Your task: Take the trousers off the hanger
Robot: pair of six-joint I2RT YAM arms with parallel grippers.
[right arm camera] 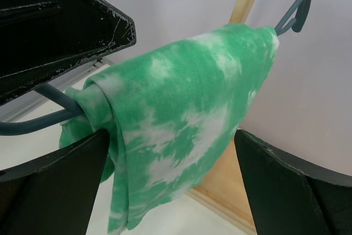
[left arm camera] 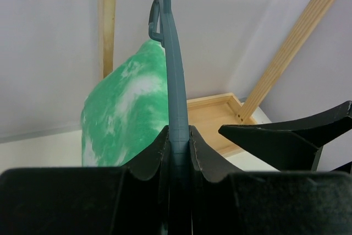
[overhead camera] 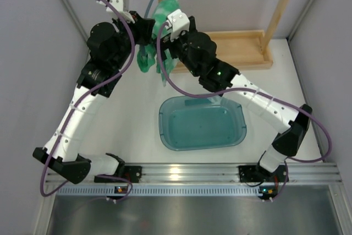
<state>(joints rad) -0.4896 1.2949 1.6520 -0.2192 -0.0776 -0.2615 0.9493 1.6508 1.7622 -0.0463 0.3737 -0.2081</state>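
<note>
Nearest you, just past the 2 arm bases, sits the translucent teal plastic basin (overhead camera: 201, 122), well apart from the work. Beyond it both arms reach up and meet at the cloth.

Your left gripper (left arm camera: 179, 142) is clamped tight on the thin grey-blue rod hanger (left arm camera: 175, 70). Its 2 fingers pinch the slender frame edge-on, so the hanger is steadied from that side. Your right gripper (right arm camera: 170, 136) is spread wide and has hold of nothing. Its 2 fingers stand on either side of the bright green, white-blotched cloth trousers, which lie folded over the hanger's lower bar and hang down on both sides of it. 1 finger looks to be just brushing the fold beside the bar.

Behind all this stands the light wooden rack frame (overhead camera: 245, 45). The hanger's hook rises toward it, but what the hook hangs on is out of view.

By my reading, the grasp on the cloth is the step in hand, and the risks sit there:
- **Closing this high:** you may trap the bar along with the cloth, and the pull then drags the hanger against the left grip. A rod that thin could twist or slide between the fingers, or the hook could jump off its support.
- **Closing too shallow:** you catch only 1 layer, which can slip out as the doubled cloth drags over the bar.
- **Pulling straight down:** both hanging halves load the bar, so draw the cloth off to 1 side instead.
</note>
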